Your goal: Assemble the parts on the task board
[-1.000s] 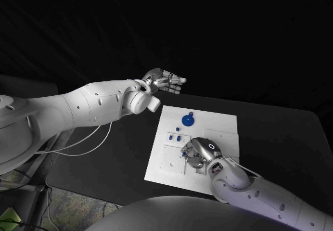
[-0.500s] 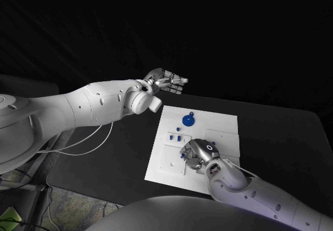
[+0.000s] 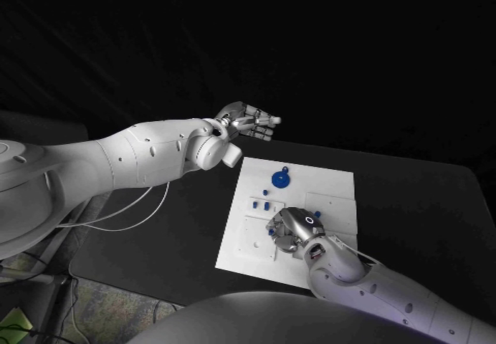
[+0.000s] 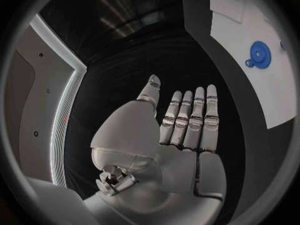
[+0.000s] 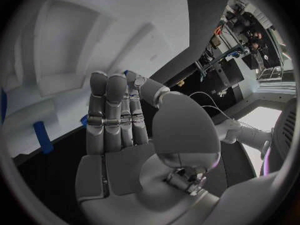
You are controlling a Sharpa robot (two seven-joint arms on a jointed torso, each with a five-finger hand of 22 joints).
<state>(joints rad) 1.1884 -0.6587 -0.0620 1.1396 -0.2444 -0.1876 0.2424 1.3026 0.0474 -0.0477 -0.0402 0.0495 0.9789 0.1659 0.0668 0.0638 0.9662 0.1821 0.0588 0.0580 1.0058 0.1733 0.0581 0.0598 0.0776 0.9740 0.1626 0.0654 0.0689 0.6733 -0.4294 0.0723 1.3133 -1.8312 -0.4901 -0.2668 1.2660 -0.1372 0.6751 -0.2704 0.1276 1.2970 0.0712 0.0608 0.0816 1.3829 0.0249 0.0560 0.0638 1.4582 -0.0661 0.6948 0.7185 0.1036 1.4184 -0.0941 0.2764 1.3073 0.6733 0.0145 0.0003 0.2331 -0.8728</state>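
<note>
dim room, black surround | task board [image 3: 336,188] brightly lit | wrist views fisheye-bent, dark rim

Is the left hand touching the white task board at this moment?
Apart. In the head view the left hand hangs beyond the far edge of the white task board, dark table between them; the left wrist view shows its fingers flat and empty.

left hand [image 3: 248,120] raised, fingers straight, right hand [image 3: 294,228] lowered, holding a small blue part
</note>
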